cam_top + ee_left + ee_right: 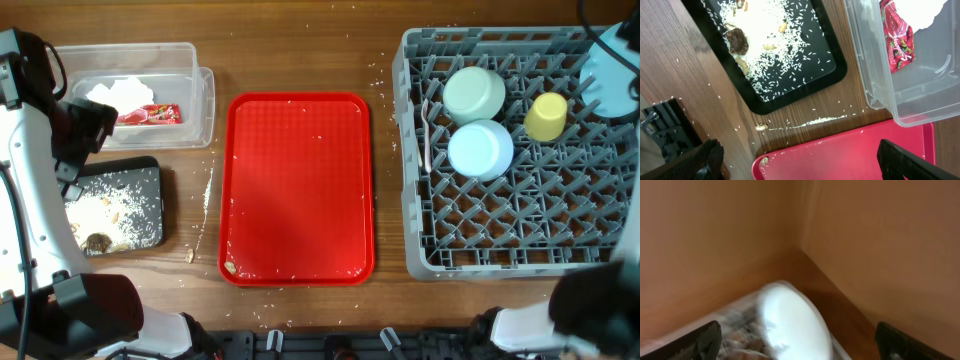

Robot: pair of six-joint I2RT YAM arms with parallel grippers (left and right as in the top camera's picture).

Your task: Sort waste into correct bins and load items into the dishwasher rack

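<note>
The grey dishwasher rack (500,235) at the right holds an upturned pale green bowl (474,92), a light blue bowl (481,148), a yellow cup (547,116), a white fork (428,125) and a light blue plate (612,72) on edge at its far right corner. The clear tub (195,95) holds the white napkin (120,94) and red wrapper (150,115). The black tray (150,170) holds rice and brown scraps (98,241). My left gripper (800,162) is open and empty above the black tray. My right gripper (800,342) is open and clear of the blurred plate (790,325).
The flat red serving tray (300,190) lies in the middle with a few rice grains and a crumb at its near left corner (764,161). Loose rice lies on the wood between the black tray (805,85) and the red tray.
</note>
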